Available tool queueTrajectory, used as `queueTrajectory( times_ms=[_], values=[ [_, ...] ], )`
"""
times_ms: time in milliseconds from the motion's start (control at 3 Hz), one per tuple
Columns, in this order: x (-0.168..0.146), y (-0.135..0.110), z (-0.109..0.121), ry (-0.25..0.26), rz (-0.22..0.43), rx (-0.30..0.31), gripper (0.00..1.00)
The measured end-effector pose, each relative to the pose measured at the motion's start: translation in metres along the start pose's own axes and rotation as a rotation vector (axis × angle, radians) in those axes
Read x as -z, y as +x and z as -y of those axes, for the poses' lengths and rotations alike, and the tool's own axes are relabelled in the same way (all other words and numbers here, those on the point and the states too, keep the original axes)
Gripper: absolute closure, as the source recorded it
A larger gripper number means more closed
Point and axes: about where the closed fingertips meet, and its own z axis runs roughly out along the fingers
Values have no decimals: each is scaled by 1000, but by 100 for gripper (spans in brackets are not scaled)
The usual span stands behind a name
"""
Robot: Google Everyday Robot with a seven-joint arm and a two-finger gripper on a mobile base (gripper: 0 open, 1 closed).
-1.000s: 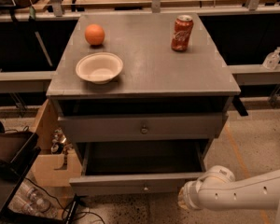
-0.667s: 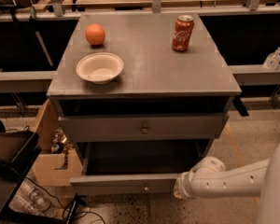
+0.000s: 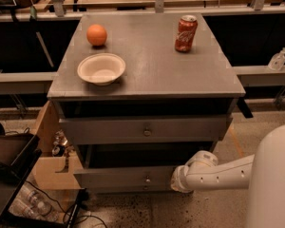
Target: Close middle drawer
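The middle drawer (image 3: 118,178) is the low grey front with a small round knob (image 3: 147,178), under the taller, wider top drawer front (image 3: 109,129). It stands pulled out a little from the cabinet, with a dark gap above it. My gripper (image 3: 176,179) is at the end of the white arm (image 3: 218,174), which reaches in from the lower right. The gripper is against the right end of the middle drawer front. The lowest drawer front shows only as a thin strip just below.
On the cabinet top (image 3: 147,61) are an orange (image 3: 97,34), a white bowl (image 3: 101,69) and a red soda can (image 3: 185,33). A cardboard box (image 3: 52,170) and a dark bin (image 3: 9,156) stand at the left. My white body (image 3: 275,184) fills the lower right.
My arm has moved left to the right end of the middle drawer front, and the drawer has slid back toward the cabinet.
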Motion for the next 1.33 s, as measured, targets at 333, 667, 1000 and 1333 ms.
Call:
queueTrajectory(
  times_ms=[333, 667, 1000, 1333],
  values=[
    [-7, 0, 9, 18, 18, -6, 100],
    [-7, 0, 9, 18, 18, -6, 100],
    [-22, -2, 30, 40, 35, -2, 100],
    [-20, -3, 28, 41, 36, -1, 100]
  ],
)
